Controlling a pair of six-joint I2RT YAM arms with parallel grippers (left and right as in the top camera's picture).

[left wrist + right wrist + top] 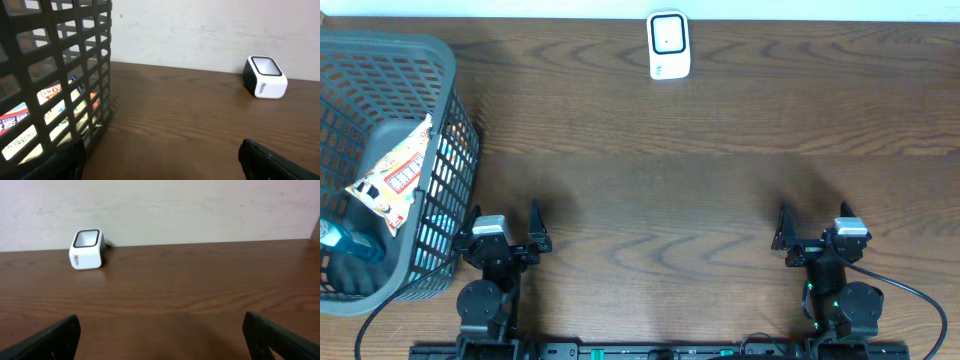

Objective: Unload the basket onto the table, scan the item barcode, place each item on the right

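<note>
Both tools (505, 228) (815, 235) agape, arms (483, 298) (848, 300) folded low

Overhead looks straight down; both low wrist views face the far wall (200, 205), all sharing the scanner (669, 45).

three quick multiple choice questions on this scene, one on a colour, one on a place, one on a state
1. What colour is the basket?
A) dark grey
B) red
C) white

2. Where is the scanner?
A) inside the basket
B) at the far edge of the table, centre
C) between the two arms

3. How do the jaws of the left gripper and right gripper stand?
A) open, empty
B) both shut
C) left shut on a packet

Answers: 1 A, its mesh wall is dark grey; 2 B, it stands alone on bare wood at the far edge; 3 A, each wrist view shows them wide apart with nothing between.
</note>
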